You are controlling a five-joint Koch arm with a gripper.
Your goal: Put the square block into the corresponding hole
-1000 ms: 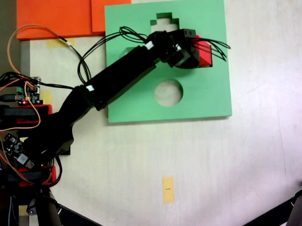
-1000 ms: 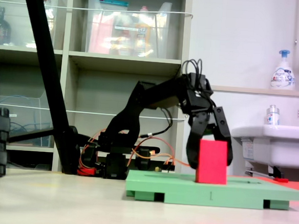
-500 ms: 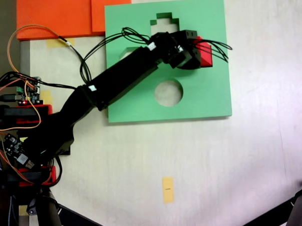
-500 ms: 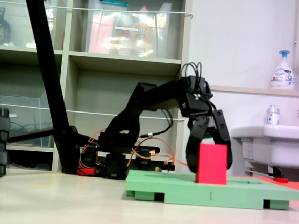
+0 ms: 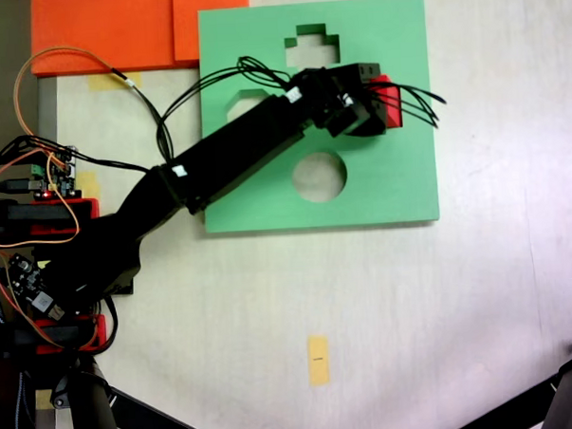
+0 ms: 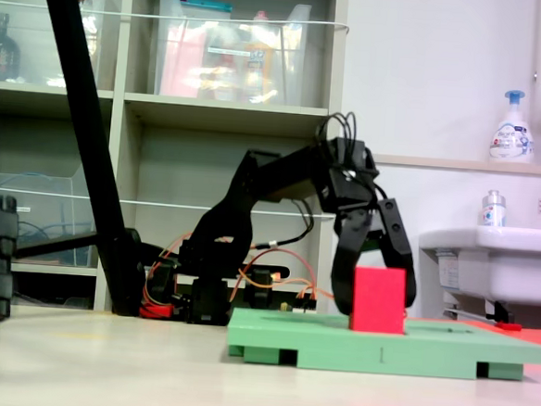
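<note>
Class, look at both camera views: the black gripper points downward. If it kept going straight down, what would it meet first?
Most likely the small bright red foam cube between the gripper fingers, then the green foam board under it. Depth is unclear here.

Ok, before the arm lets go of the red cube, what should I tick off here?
1. The gripper spans the square block, one finger on each side in the side fixed view: ok.
2. Block upright, not tilted: ok.
3. Block partly sunk into the green board: only its bottom looks lower than the board's top, but cannot tell.
4. Block over the corresponding hole: hidden by the arm from above, cannot tell.
5. Round cut-out unobstructed: ok.
6. Cables free of the block: cannot tell.
</note>
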